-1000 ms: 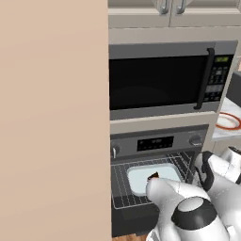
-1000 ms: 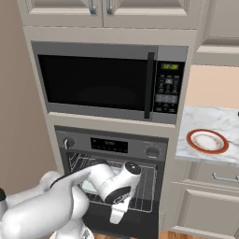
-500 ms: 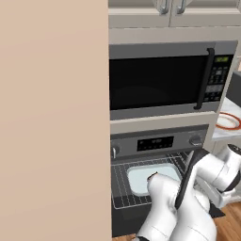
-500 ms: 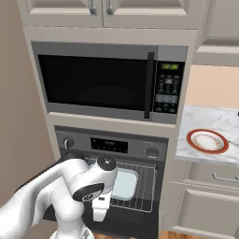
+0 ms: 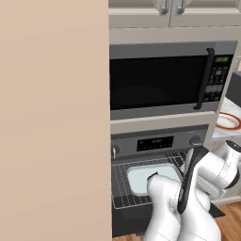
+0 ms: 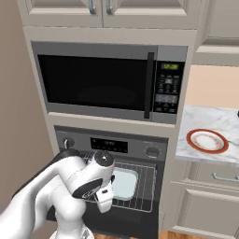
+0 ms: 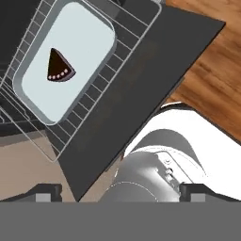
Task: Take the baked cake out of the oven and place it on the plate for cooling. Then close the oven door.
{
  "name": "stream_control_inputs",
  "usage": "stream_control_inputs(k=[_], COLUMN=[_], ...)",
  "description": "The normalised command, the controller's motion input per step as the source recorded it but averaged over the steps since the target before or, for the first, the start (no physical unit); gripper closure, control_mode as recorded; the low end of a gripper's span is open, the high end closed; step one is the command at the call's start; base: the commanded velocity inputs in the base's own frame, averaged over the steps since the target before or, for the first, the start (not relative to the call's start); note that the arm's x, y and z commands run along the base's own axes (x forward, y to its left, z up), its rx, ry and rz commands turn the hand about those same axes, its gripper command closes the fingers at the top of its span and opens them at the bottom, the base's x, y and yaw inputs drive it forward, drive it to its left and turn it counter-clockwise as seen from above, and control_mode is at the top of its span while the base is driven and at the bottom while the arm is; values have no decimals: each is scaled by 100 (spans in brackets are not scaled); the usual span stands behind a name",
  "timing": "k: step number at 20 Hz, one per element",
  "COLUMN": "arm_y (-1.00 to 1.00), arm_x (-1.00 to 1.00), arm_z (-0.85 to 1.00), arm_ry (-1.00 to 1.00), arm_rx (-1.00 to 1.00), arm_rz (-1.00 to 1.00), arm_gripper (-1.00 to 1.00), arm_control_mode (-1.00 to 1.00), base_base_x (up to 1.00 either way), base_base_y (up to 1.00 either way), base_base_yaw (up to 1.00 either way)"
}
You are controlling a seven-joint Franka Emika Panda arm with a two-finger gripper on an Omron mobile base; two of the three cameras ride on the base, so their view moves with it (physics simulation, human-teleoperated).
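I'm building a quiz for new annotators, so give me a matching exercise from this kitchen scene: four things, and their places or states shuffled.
Things:
1. baked cake
2. plate
3. oven door
4. microwave

Places or states:
A. folded down open
B. on the marble counter
C. on the pale tray on the wire rack
D. closed, above the oven

Pairs: 1-C, 2-B, 3-A, 4-D

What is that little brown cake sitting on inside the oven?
The cake sits on a pale rectangular tray. The tray rests on the wire rack, pulled out over the open oven door. Whatever lies deeper inside the oven is hidden by the robot's arm.
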Motion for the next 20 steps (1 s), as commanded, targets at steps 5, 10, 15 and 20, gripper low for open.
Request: stream_control_inputs(k=[5,10,15,20], arm_y=[-1,-1,26,11], arm_x=[41,18,28,39], arm_z=[0,0,-18,-41], arm_ry=[0,-9,-14,-6], arm_rx=[-1,-4,-11,-9], arm_rz=[30,9,7,15], arm_gripper=[-100,-100,-100,-100], arm_control_mode=[-100,-100,-100,-100], base_base_x=[0,0,0,0], base_base_y=[0,0,0,0], base_base_yaw=[0,0,0,0])
